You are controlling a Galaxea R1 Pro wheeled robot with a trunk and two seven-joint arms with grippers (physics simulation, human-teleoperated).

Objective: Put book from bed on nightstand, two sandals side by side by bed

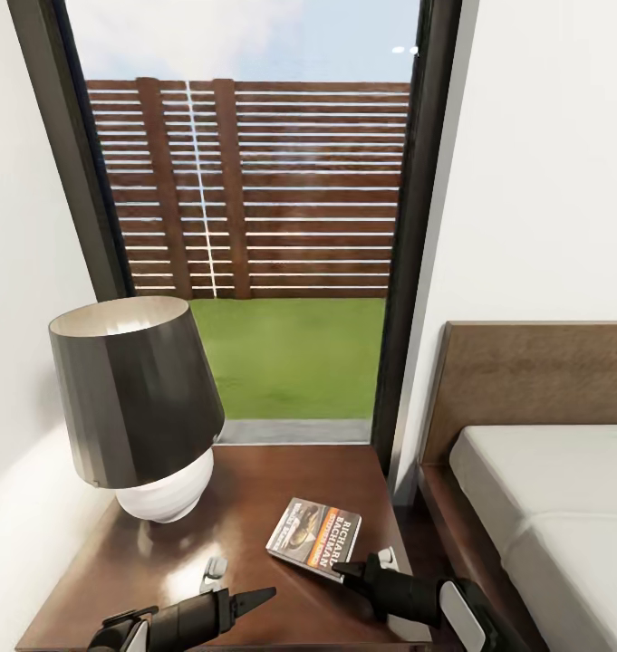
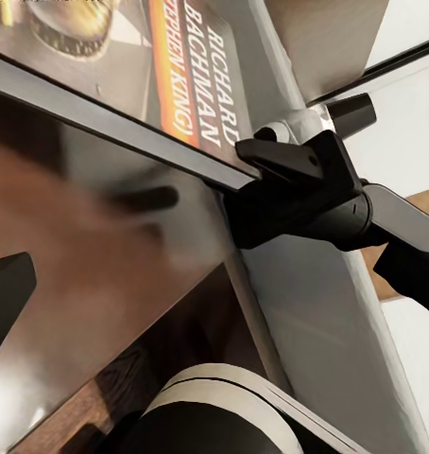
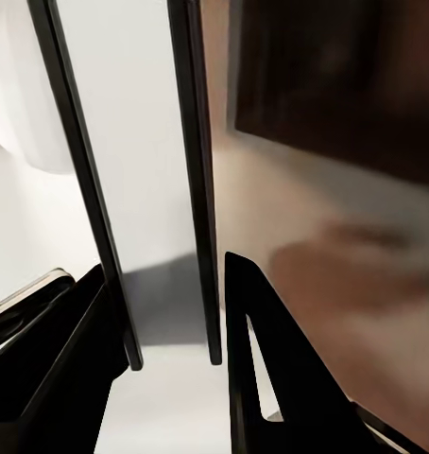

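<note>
The book [image 1: 315, 536] is held just above the dark brown nightstand [image 1: 254, 484], cover up, toward its front right. My right gripper [image 1: 364, 563] has the book's near right corner between its fingers [image 3: 271, 359]. In the left wrist view the book [image 2: 101, 47] is held over the glossy top, its edge in the right gripper [image 2: 304, 132]. Over the nightstand's front left, my left gripper [image 1: 243, 581] hangs open and holds nothing. The bed [image 1: 553, 507] stands to the right. The sandals are out of view.
A lamp [image 1: 136, 398] with a dark shade and white base takes up the nightstand's back left. A tall dark-framed window [image 1: 281, 226] stands behind it, showing lawn and a wooden fence. White walls flank it. A narrow gap separates nightstand and bed frame.
</note>
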